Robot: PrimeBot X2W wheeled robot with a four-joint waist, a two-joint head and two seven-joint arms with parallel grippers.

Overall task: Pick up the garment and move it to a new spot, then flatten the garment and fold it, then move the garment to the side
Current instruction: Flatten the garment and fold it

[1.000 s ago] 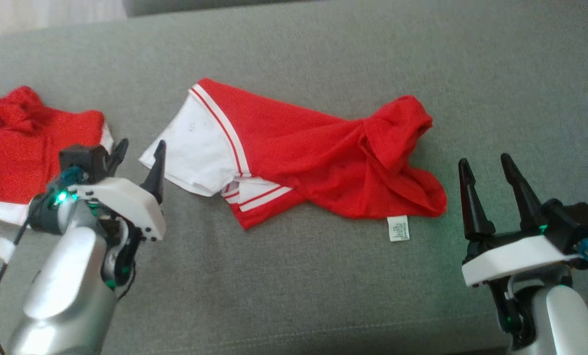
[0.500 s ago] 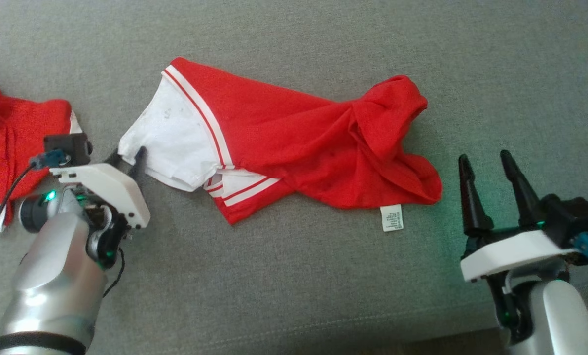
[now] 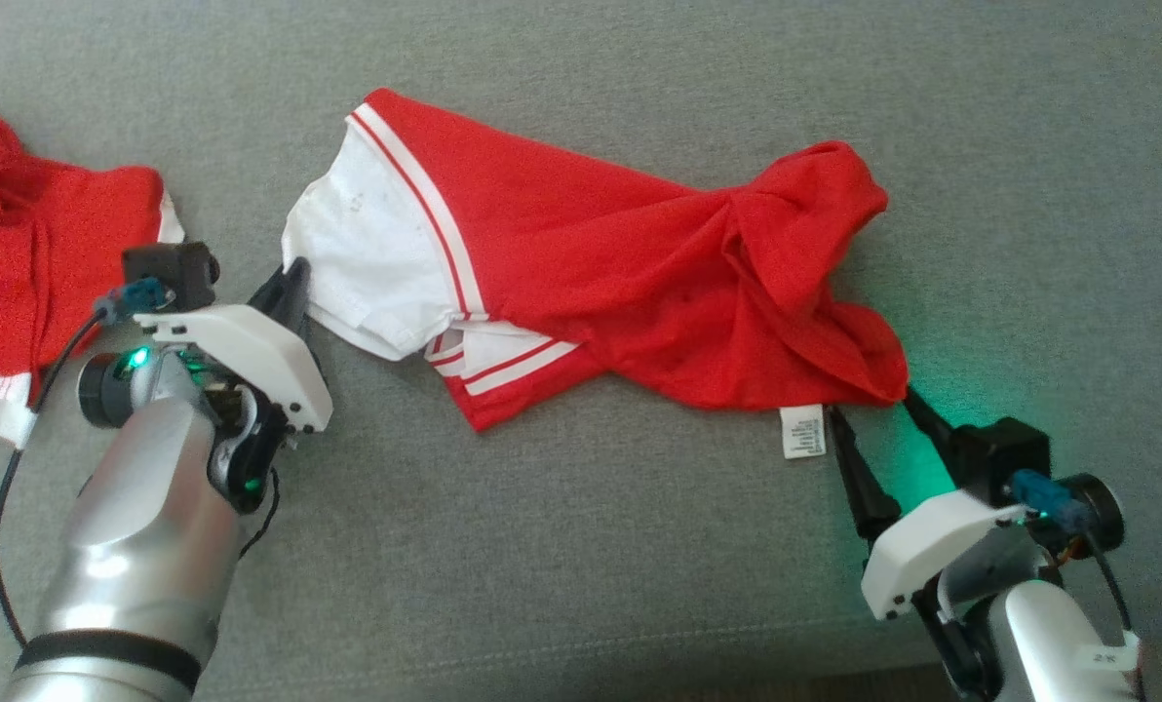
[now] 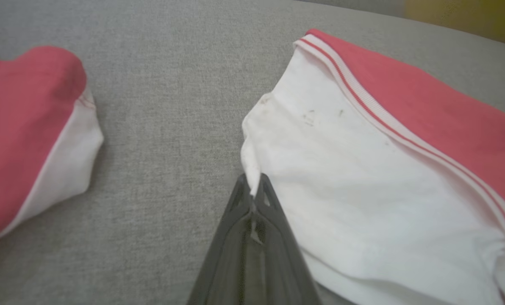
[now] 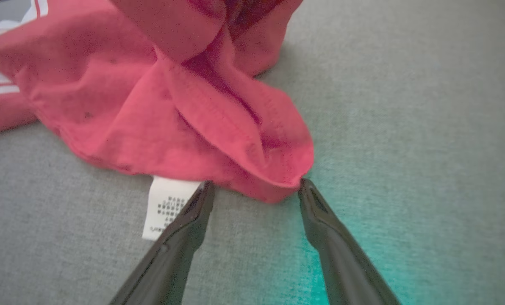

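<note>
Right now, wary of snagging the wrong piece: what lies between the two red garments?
Bare grey cushion, seen in the left wrist view, and the left gripper, shut on the white edge of the middle garment.

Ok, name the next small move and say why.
Likely close the right gripper on the garment's red hem: its open fingers flank that hem's edge, while the left gripper is shut on the white end. With both ends held, the garment can be lifted.
</note>
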